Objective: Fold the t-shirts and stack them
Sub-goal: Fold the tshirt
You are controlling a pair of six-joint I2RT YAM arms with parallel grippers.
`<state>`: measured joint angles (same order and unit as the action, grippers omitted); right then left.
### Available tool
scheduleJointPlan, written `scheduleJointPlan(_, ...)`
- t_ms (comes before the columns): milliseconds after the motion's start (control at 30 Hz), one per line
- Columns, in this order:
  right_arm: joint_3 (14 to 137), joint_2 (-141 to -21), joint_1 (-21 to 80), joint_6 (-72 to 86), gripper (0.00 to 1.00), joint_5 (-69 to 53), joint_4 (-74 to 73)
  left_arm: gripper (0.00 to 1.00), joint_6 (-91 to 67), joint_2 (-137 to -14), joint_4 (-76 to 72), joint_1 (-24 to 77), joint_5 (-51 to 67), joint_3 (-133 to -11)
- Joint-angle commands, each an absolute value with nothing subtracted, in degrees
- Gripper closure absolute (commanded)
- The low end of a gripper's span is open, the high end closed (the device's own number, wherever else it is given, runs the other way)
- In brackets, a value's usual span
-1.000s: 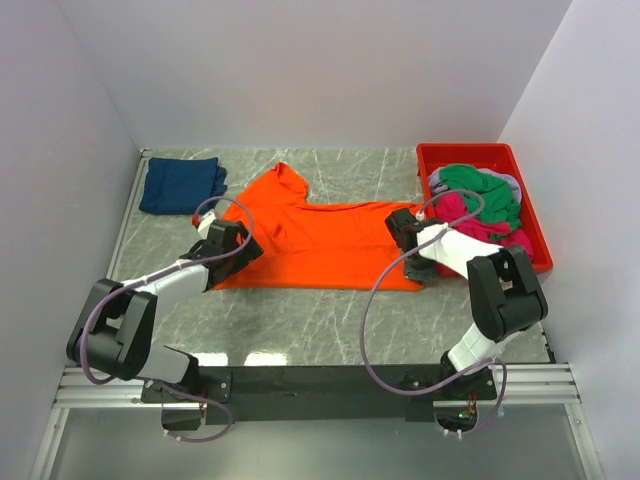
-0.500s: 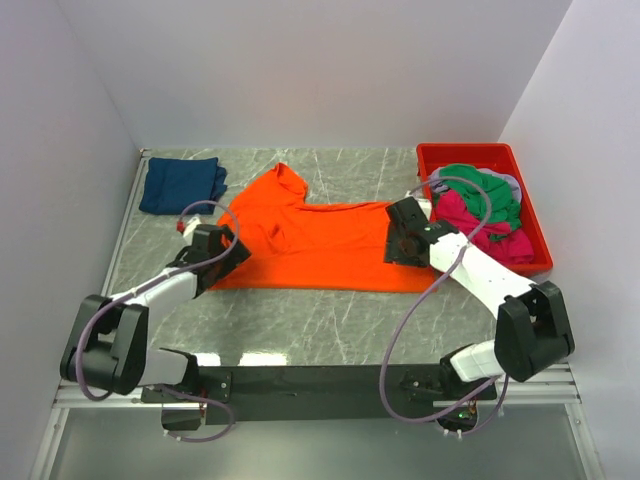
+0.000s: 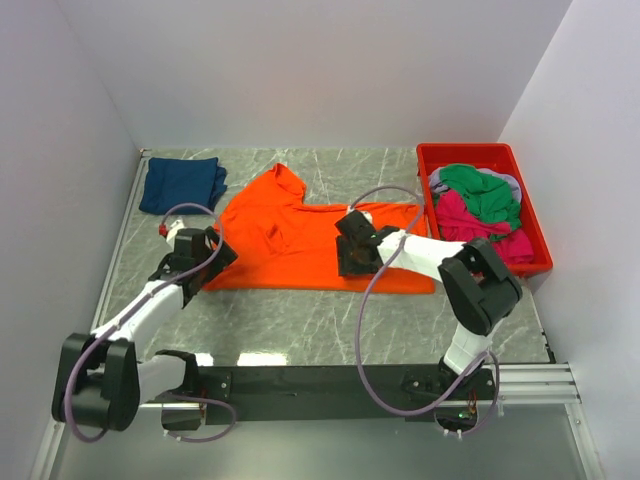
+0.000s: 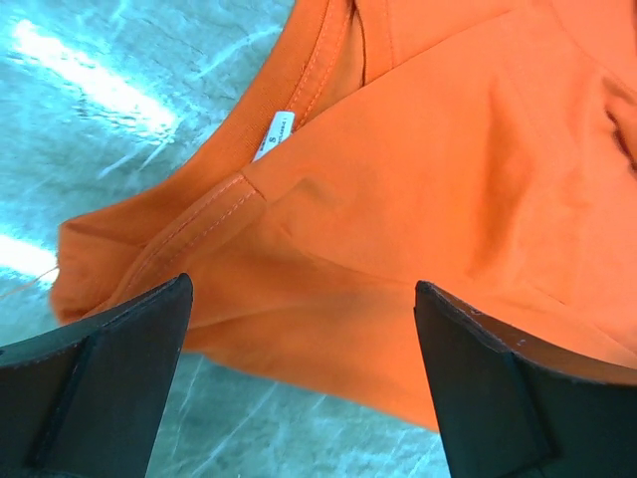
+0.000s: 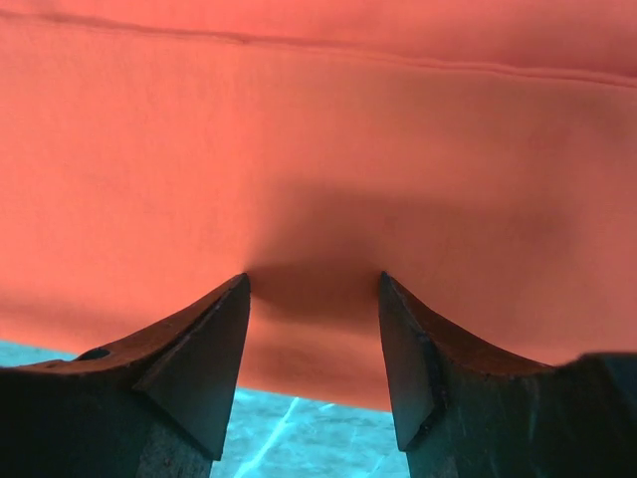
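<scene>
Left gripper (image 3: 210,255) spread wide at the orange t-shirt (image 3: 300,235)

Its jaws hang well apart over the shirt's left edge, near the collar label, holding nothing. The right gripper (image 3: 350,258) also stands parted, its tips down on the cloth close to the near hem. The shirt lies spread mid-table (image 3: 300,320). A folded navy t-shirt (image 3: 180,185) lies far left, and other t-shirts are heaped in the red bin (image 3: 465,153).
</scene>
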<state>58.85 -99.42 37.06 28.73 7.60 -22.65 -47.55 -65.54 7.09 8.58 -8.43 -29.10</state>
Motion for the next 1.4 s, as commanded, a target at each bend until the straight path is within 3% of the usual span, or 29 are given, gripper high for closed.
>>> scheduleJointPlan(0, 60.5, -101.1, 39.7, 30.8, 0.39, 10.5, -22.0, 0.01, -46.4, -60.7, 9.7, 8.4, -10.8, -31.4)
scheduleJointPlan(400, 53.3, -101.4, 45.6, 36.6, 0.39, 15.1, -25.7, 0.01, -45.4, -65.4, 2.4, 10.3, -7.3, -37.0)
scheduleJointPlan(767, 55.2, -98.0, 47.2, 37.6, 0.39, 19.9, -31.4, 0.01, -44.9, -82.3, -10.0, 17.2, -5.0, -38.7)
scheduleJointPlan(1067, 75.2, -99.4, 47.2, 29.9, 0.42, 14.3, -32.2, 0.01, -45.6, -85.8, -7.8, 17.2, -6.6, -42.4)
scheduleJointPlan(1367, 98.4, -117.8, 47.2, 25.8, 0.49, 7.0, -32.3, 0.01, -47.0, -86.5, -7.4, 16.6, -9.0, -44.4)
